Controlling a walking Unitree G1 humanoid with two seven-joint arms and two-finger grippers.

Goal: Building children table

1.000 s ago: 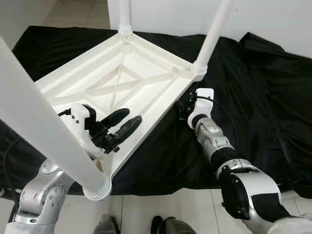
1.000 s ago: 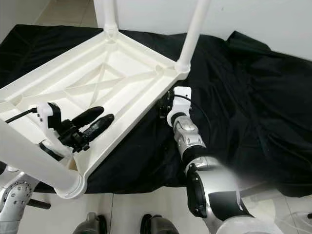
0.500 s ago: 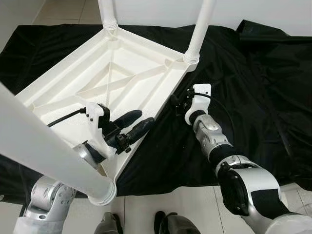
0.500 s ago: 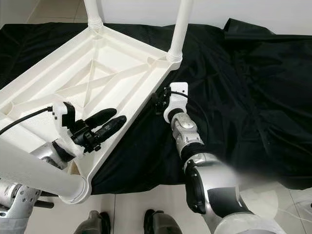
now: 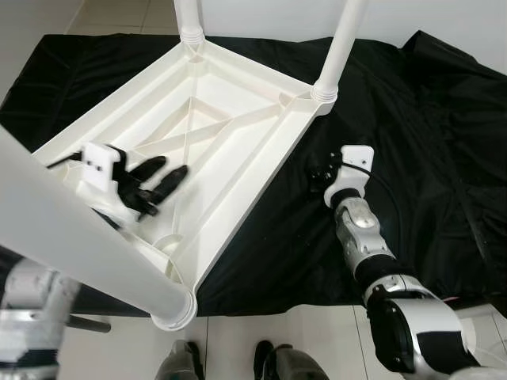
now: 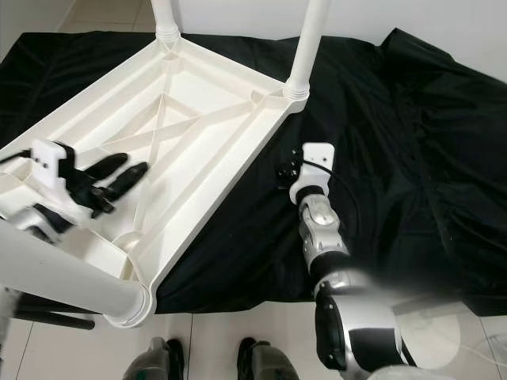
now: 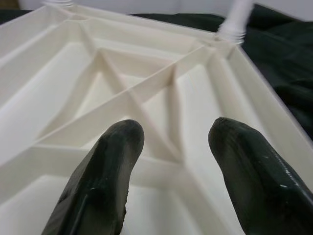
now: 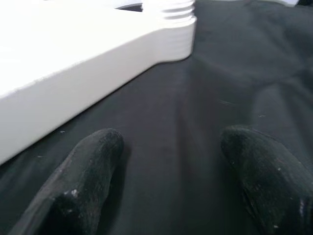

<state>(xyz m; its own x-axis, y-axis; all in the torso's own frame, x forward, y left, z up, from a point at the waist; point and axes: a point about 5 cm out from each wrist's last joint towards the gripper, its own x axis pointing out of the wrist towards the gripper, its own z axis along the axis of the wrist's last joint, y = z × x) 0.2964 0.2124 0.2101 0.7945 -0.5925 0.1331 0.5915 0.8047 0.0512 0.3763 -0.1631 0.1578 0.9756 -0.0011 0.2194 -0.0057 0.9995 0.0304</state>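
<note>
The table point(image 5: 238, 119) lay upside down on the cloth point(image 5: 420, 142), legs point(image 5: 339, 47) pointing up at its corners, one near leg point(image 5: 87, 245) at front left. The left gripper point(image 5: 158, 180) sat inside the ribbed underside, left of centre. The right gripper point(image 5: 318, 176) rested over the cloth, just right of the table's edge, apart from it.

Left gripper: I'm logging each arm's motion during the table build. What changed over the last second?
The left gripper drew back from the upturned white table's near rim to hover over its ribbed underside, open and empty. The right gripper pulled away from the table's edge, open over the black cloth. The table itself stayed upside down with its legs in place.
</note>
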